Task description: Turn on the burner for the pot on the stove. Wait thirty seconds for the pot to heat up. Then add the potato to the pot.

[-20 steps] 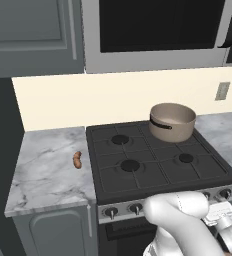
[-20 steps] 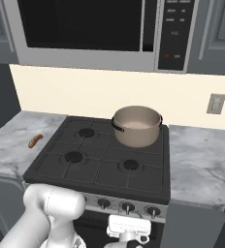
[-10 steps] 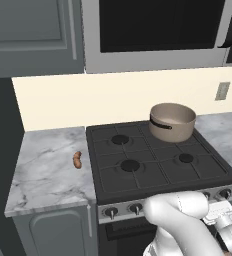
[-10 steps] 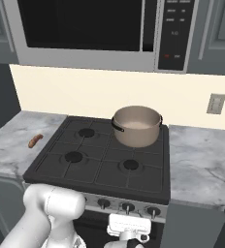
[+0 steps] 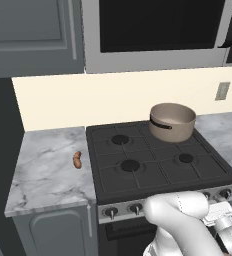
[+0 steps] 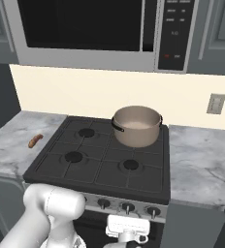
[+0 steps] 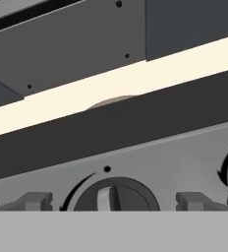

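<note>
The tan-brown pot (image 5: 172,121) stands on the back right burner of the black stove (image 5: 158,165); from the other side the pot (image 6: 136,125) shows its dark handle. In the hand view only a sliver of the pot's rim (image 7: 111,102) peeks over the cooktop edge. The potato (image 5: 77,159) lies on the marble counter left of the stove, also seen as the potato (image 6: 35,141). My gripper (image 7: 114,201) is open, low in front of the silver panel, its fingertips (image 7: 35,201) standing either side of a dark knob (image 7: 113,193) without touching it.
More knobs (image 6: 153,211) line the front panel. A microwave (image 6: 85,29) hangs above the stove. Marble counter (image 6: 201,160) runs to the right, with a wall outlet (image 6: 215,103) behind it. Grey cabinet (image 5: 53,235) sits below the left counter.
</note>
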